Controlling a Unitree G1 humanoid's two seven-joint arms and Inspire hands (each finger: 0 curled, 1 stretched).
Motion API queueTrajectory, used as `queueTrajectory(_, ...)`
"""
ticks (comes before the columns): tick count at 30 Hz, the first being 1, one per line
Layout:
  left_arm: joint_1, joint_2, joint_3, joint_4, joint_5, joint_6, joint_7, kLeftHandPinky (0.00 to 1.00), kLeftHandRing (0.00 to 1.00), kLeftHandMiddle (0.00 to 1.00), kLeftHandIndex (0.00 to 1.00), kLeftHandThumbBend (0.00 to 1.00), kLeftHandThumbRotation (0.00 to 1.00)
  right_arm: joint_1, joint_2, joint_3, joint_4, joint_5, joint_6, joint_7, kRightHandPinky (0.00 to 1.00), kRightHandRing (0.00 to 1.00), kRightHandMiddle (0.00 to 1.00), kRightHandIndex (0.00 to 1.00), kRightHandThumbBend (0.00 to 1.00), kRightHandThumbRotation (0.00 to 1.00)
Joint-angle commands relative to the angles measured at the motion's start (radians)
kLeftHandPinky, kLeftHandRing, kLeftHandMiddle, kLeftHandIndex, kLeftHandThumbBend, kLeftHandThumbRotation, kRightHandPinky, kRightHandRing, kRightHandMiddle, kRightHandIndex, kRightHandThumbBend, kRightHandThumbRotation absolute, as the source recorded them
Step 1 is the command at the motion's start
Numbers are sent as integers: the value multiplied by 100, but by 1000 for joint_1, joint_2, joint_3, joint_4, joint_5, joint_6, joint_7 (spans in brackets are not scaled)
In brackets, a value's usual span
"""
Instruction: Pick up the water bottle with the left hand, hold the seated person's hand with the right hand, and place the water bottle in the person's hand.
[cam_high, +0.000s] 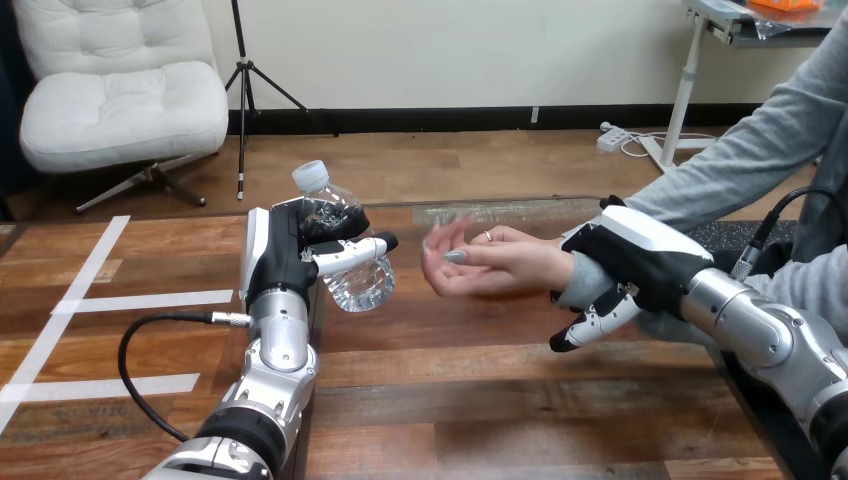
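Brown wooden plank table (520, 400), white tape strips (140, 300) at its left part. Silver left forearm (282, 345), rising from the bottom edge. Left hand (272, 250): upright, fingers and thumb curled round a clear plastic water bottle with a white cap (352, 272), held tilted and lifted off the table. Silver right forearm (765, 325), entering at lower right. Right hand (645, 250): laid over the person's wrist at the grey cuff, thumb down at its near side. The person's hand (500, 265): raised, loosely open, near the bottle, not touching it.
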Motion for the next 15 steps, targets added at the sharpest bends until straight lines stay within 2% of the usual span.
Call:
queueTrajectory(1, -83, 20, -14, -67, 19, -37, 8, 42, 46, 46, 51, 75, 0, -63, 3, -13, -17, 2, -1, -10, 30, 34, 39, 39, 82, 0)
queueTrajectory(15, -82, 16, -16, -64, 19, -43, 6, 43, 46, 46, 51, 75, 0, -64, 6, -16, -14, 4, -3, -12, 30, 33, 39, 40, 82, 0)
